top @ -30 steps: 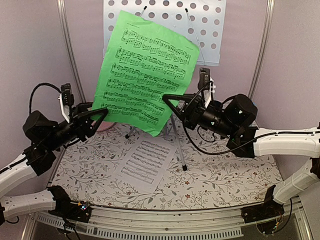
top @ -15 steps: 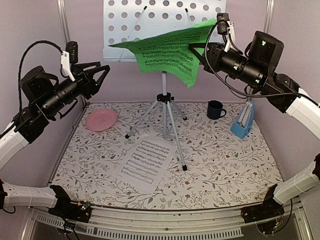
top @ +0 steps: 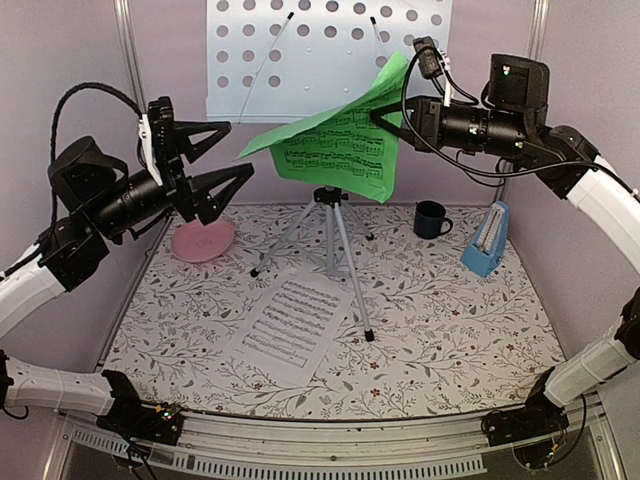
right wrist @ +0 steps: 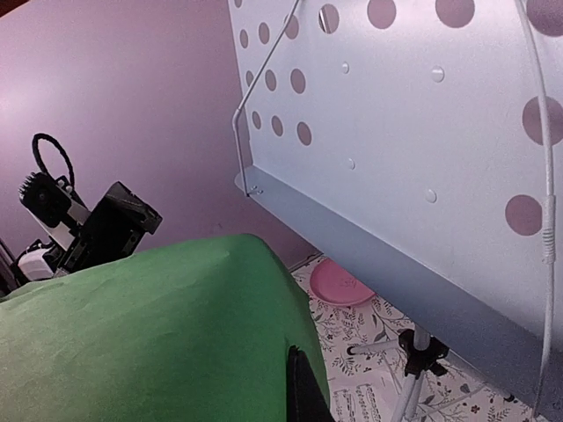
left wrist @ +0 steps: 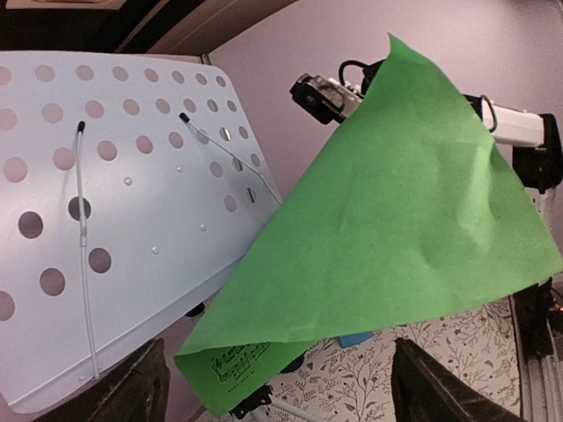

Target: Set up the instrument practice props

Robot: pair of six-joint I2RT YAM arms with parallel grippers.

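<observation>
Here, the right gripper (top: 392, 112) is clamped on the right edge of the green sheet (top: 335, 140), holding it sagging in the air just in front of the music stand (top: 300, 50) at the far side, seemingly clear of its ledge. The left gripper (top: 238, 150) stands wide and empty, left of the sheet. 1 white sheet (top: 295, 320) lies flat on the table (top: 450, 340) nearer, and the metronome (top: 487, 240) stands far right.

No words or numbers we can read

We find only printed music notation. Black staves of notes run across the green page (top: 335, 150) and across the white page (top: 292, 320) lying on the bench (top: 450, 330). Any titles or markings on them are too small for us to make out, and the corner of print in the left wrist view is blurred.
</observation>
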